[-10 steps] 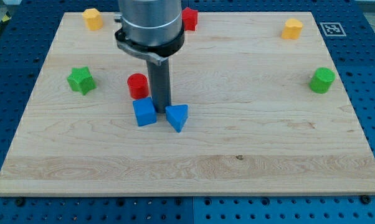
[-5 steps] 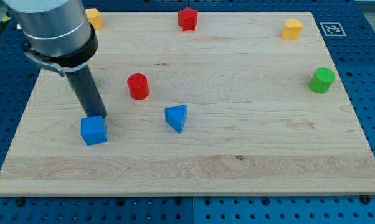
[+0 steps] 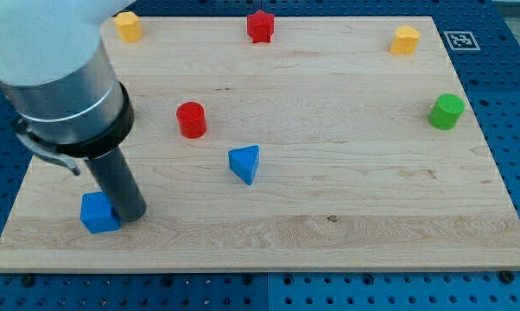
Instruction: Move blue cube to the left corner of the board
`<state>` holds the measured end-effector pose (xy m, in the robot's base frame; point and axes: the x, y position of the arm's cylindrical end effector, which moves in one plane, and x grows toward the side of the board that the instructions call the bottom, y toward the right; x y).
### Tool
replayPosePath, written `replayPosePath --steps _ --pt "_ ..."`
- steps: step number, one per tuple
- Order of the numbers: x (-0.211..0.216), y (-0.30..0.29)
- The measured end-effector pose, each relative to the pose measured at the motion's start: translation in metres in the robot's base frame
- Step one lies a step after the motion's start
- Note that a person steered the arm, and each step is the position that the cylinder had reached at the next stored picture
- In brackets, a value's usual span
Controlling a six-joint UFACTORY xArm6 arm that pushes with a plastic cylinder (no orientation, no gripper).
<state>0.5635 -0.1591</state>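
The blue cube (image 3: 98, 213) lies near the board's bottom left corner, a little in from both edges. My tip (image 3: 130, 214) stands right against the cube's right side, touching it. The arm's grey body fills the view's upper left and hides the board behind it.
The wooden board (image 3: 329, 233) holds a blue triangular block (image 3: 245, 163) near the middle, a red cylinder (image 3: 191, 119), a red star block (image 3: 260, 25) at the top, yellow blocks at top left (image 3: 129, 25) and top right (image 3: 406, 40), and a green cylinder (image 3: 447, 111) at the right.
The blue cube has slid left and down, from beside the blue triangle toward the bottom left corner. My tip moved with it. The arm now covers the green block at the left.
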Motion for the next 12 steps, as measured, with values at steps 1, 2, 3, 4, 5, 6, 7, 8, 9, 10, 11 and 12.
replayPosePath --steps 1,2,3,4,5,6,7,8,9,10,11,12 --pt "-0.012 -0.012" --pt "-0.023 -0.025" --pt "-0.023 -0.037" --pt "-0.023 -0.038" --pt "-0.023 -0.037" --pt "-0.023 -0.032" --pt "-0.023 -0.026" --pt "-0.023 -0.02" --pt "-0.023 -0.018" --pt "-0.023 -0.017" --pt "-0.023 -0.014" --pt "-0.023 -0.008"
